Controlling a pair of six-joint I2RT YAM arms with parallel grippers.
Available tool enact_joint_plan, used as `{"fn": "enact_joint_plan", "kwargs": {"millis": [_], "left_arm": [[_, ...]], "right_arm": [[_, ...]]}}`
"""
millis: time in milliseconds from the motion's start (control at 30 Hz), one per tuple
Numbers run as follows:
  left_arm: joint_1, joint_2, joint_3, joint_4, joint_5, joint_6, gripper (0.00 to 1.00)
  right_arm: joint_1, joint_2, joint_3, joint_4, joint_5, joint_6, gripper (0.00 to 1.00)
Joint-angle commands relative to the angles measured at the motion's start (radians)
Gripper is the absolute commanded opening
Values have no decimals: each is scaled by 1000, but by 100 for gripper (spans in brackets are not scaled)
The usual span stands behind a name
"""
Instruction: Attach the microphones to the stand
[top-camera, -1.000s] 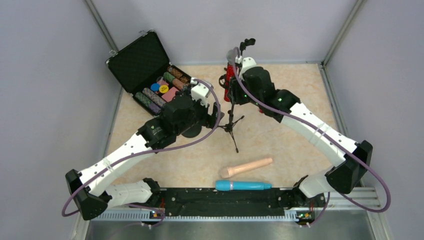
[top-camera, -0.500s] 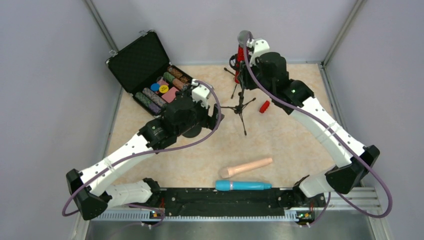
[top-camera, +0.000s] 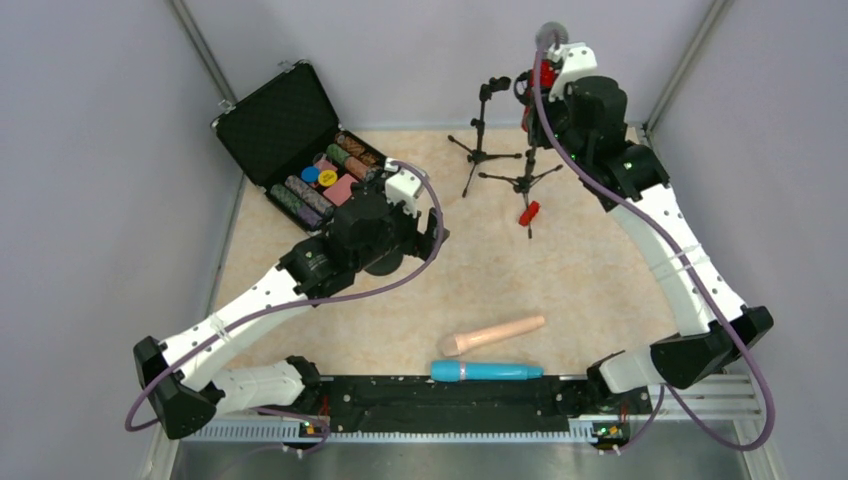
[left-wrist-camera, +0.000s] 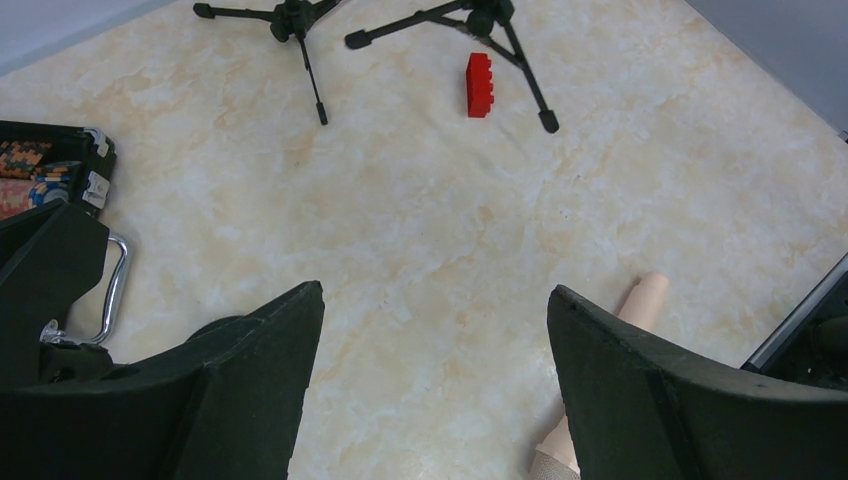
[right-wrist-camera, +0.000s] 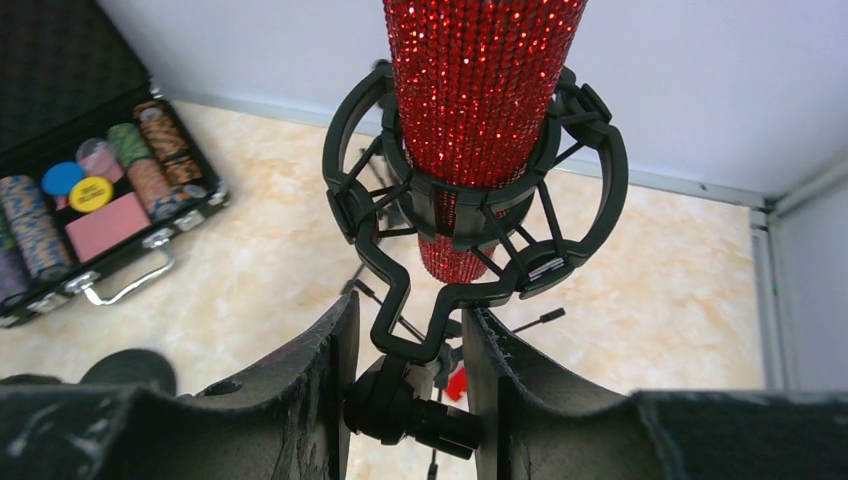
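- Risk: right pincer (right-wrist-camera: 408, 340), clamped on the stand (right-wrist-camera: 405, 305) at its shock-mount stem, has the glittery red microphone (right-wrist-camera: 480, 90) seated just above its fingers; any sideways tug could topple the tripod (top-camera: 522, 182).
- Left pincer (left-wrist-camera: 435, 292) gapes empty, beige microphone (left-wrist-camera: 645, 295) on the table below.

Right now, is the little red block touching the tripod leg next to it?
Apart. The left wrist view shows a strip of bare table between the red block and the nearest stand leg; from the top view they only seem to overlap.
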Motion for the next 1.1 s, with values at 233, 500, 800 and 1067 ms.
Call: {"fn": "enact_joint_plan", "kwargs": {"millis": [233,500,800,1067], "left_arm": [[-3,19,7,52,19,-3,87],[-4,29,9,57,33,-3,87],[-3,41,1,69,60,-13,86],[-3,59,-15,96,86,-36,86]], "right_arm": [[-253,-87,45,85,-80,-34,0],[-372,-75,-10,123,-103,-37,0],[-484,5,-39,222,-214,-86,0],[-544,-14,-208,450,-333,-133,0]]}}
